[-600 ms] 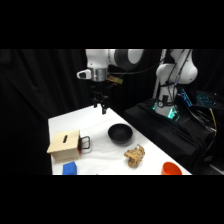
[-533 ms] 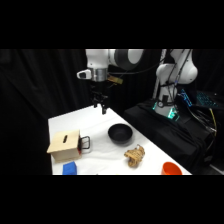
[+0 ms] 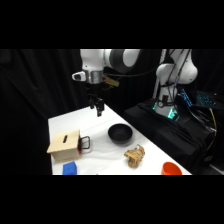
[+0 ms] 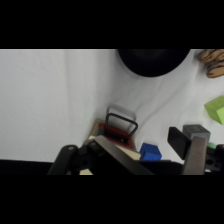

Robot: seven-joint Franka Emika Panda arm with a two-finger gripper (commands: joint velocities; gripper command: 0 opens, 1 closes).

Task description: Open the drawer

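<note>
Bare table (image 3: 100, 122) before the drawer (image 3: 66, 146); black bowl (image 3: 120, 133) beside

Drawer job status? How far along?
Nothing looks done: the small tan wooden drawer box appears shut, its reddish-brown front flush. In hand: the white arm's gripper hangs above the white table, apart from the box, jaws open in the wrist view. Left: descend to the black loop handle, grip, pull.

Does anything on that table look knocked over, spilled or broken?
Nothing stands out. The drawer sits upright and shut, its handle facing the black bowl, which stands upright too. The tool hangs above the table, touching nothing.
</note>
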